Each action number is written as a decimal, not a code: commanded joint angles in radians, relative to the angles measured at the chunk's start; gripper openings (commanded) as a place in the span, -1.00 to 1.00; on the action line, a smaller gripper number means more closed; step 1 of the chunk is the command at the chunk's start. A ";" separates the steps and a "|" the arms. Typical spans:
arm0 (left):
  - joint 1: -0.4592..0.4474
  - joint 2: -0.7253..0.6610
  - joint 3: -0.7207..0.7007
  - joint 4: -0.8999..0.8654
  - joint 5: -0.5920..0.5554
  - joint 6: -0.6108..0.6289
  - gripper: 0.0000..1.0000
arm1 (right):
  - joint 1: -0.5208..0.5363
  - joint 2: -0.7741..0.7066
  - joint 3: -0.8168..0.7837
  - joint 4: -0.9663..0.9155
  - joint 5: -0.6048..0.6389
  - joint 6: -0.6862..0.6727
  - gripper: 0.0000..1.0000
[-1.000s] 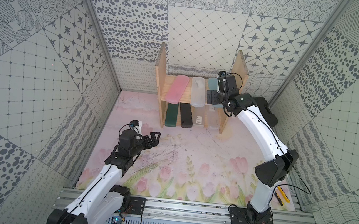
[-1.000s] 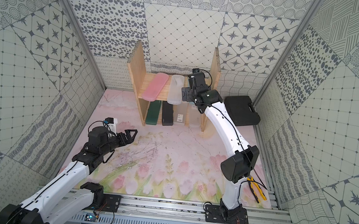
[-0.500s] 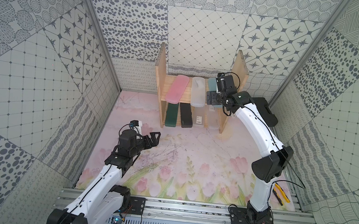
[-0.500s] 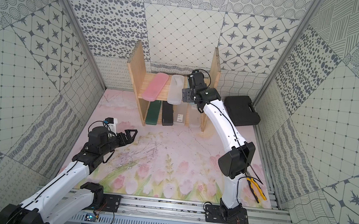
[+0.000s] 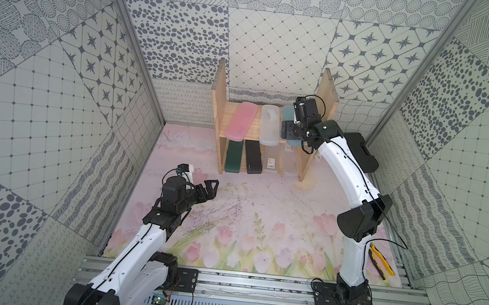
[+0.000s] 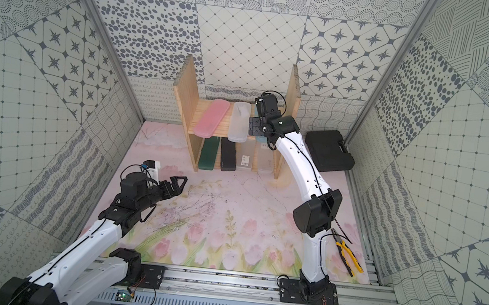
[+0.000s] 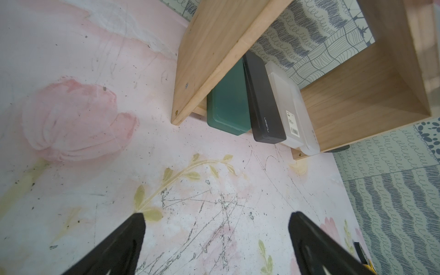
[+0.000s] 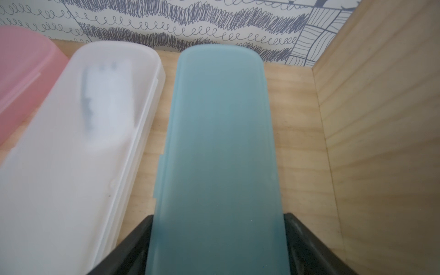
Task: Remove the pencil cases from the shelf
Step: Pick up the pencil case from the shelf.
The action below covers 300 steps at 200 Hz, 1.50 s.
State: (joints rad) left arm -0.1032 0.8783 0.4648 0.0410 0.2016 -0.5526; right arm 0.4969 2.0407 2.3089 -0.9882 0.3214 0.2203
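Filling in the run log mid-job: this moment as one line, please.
right gripper: jaws flank blue case on upper tier, grip unconfirmed | left gripper: open, empty, over mat | shelf: holds seven cases

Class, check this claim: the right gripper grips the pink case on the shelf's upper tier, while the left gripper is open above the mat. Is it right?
No. The right wrist view shows the right gripper gripping the blue case, not the pink case. The rest holds: upper tier of the shelf, left gripper open above the mat.
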 commanded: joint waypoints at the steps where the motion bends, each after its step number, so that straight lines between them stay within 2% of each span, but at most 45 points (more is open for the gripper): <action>1: -0.002 0.003 0.006 0.045 -0.007 0.004 0.99 | -0.005 0.032 0.030 -0.043 -0.008 0.025 0.64; 57: -0.002 0.002 0.006 0.045 -0.006 0.000 0.99 | 0.000 0.000 0.010 -0.057 -0.004 0.042 0.53; 106: -0.001 0.001 0.009 0.045 -0.007 -0.002 0.99 | 0.034 -0.107 -0.108 -0.051 0.027 0.036 0.50; 136: -0.003 -0.006 0.011 0.042 -0.003 -0.006 0.98 | 0.052 -0.244 -0.305 0.032 0.018 0.043 0.49; 172: -0.002 -0.020 0.011 0.036 -0.007 -0.009 0.99 | 0.059 -0.453 -0.574 0.133 -0.052 0.082 0.49; 241: 0.000 -0.032 0.020 0.031 0.001 -0.020 0.99 | 0.109 -0.825 -0.969 0.164 -0.064 0.141 0.48; 300: -0.001 -0.030 0.031 0.027 0.006 -0.021 0.99 | 0.126 -0.986 -1.231 0.190 -0.054 0.182 0.48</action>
State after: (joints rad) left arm -0.1032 0.8490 0.4793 0.0402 0.2020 -0.5713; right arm 0.6170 1.0882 1.1515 -0.8307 0.2672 0.3660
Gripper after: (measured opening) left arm 0.993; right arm 0.804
